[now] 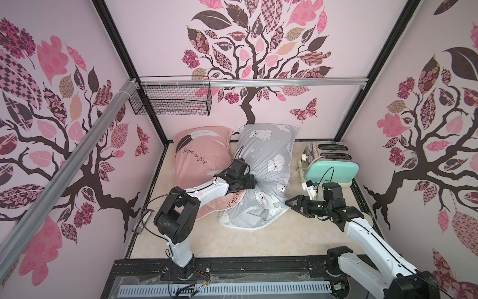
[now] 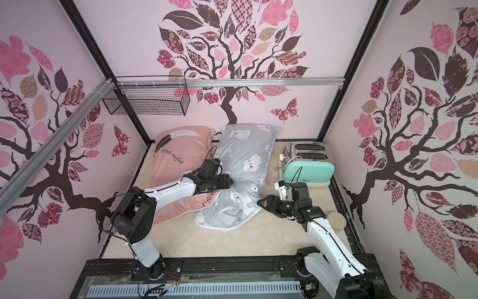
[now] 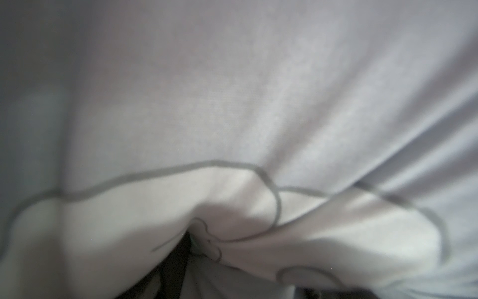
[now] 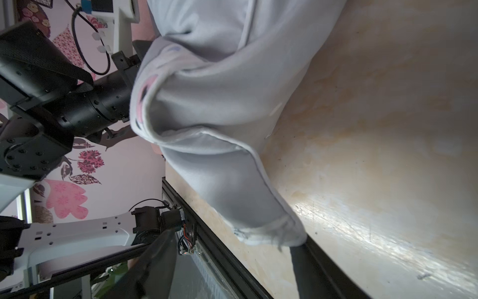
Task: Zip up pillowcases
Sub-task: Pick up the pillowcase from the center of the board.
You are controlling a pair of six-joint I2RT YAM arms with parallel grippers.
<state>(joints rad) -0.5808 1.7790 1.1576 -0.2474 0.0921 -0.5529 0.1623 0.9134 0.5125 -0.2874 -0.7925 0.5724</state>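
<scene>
**Loose corner of the grey pillowcase sits right at my right pincer**

The grey pillowcase lies on the desk just beside the mint toaster, between it and the pink pillowcase. Its long axis runs from the back wall, level with the toaster, down toward my bases. The stuffed part is at the far end. The slack, rumpled mouth spreads flat at the near end, past the toaster's front.

My right pincer hovers low in front of the toaster and points away from it, at the toaster-side corner of that mouth. In the right wrist view my fingers stand spread, pinching nothing. The loose corner droops just at one of them, touching it or nearly so.

My left pincer is buried in the pillowcase's flank on the side away from the toaster. Creases fan out from it in both top views. The left wrist view is filled with grey cloth, which hides the jaws, so I cannot tell whether they clamp a fold or only push into it.

I see no zipper pull or teeth in any view. My judgement is that the next move belongs to the right arm, which is much the nearer to the corner. The hem runs from that corner away from the toaster toward the pink pillowcase, so a short reach along that line should meet it edge-on. The left would steady the bulk.
</scene>
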